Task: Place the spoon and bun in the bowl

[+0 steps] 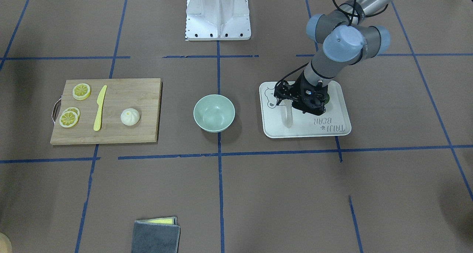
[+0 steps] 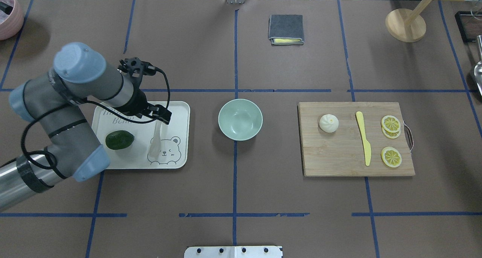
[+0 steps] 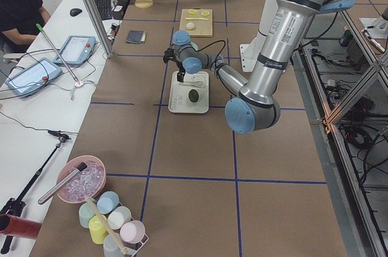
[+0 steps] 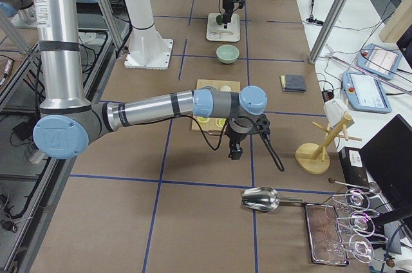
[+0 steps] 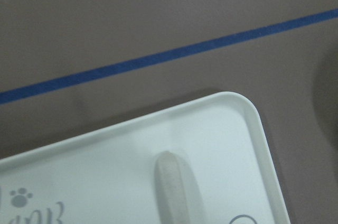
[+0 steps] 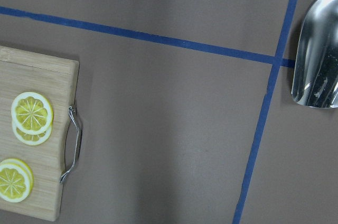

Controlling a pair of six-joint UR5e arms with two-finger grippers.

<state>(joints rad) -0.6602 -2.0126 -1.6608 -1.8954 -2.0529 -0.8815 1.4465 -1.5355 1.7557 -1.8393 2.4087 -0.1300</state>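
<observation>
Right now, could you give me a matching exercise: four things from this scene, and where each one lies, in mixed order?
Things:
1 spoon
2 bun
3 bowl
4 folded grey cloth

Places:
A on the wooden board
B alone, on the side of the table away from the robot
C on the bear tray
D on bare table, between tray and board

Pairs: 1-C, 2-A, 3-D, 4-B

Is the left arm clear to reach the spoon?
Probably yes: the spoon lies uncovered on the tray, apart from the green fruit, with the left gripper at its handle end.
</observation>
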